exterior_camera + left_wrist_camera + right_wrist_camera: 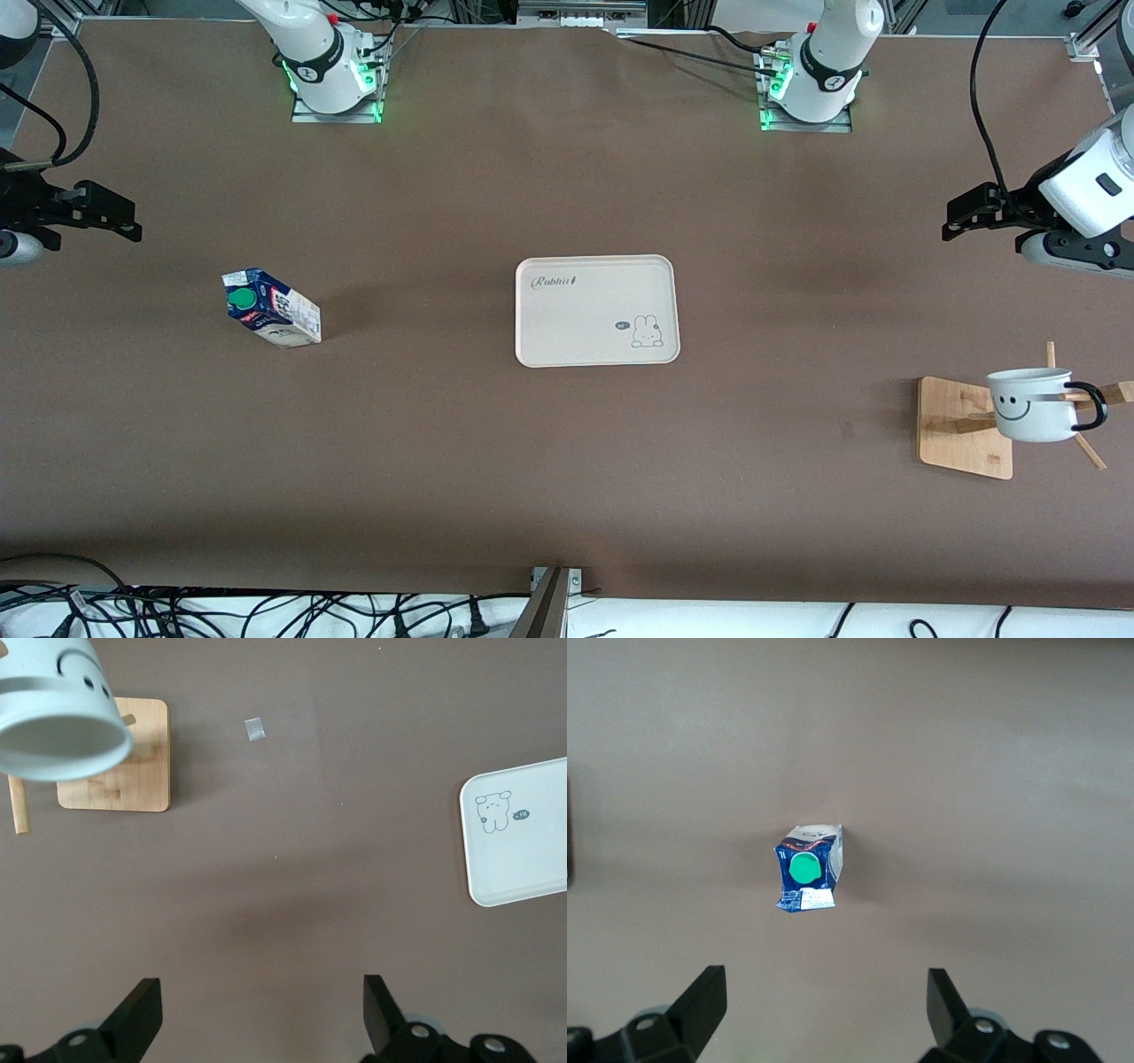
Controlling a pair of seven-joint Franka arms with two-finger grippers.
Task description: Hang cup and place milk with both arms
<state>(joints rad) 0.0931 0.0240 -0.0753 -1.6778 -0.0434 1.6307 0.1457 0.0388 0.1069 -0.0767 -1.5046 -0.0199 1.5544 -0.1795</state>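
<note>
Matt brown table (567, 461); pale wooden rack (961, 430); glossy white cup (1032, 406); printed paper milk (270, 308) carton

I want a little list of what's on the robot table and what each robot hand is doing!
cup: white smiley mug already hanging by its black handle on a wooden rack, toward the left arm's end of the table
milk: blue-topped carton with green cap, standing on the table toward the right arm's end
tray: white rabbit tray, mid-table, nothing on it
left gripper: open, holding nothing, up over the table near the rack
right gripper: open, holding nothing, over the table near the milk
</note>
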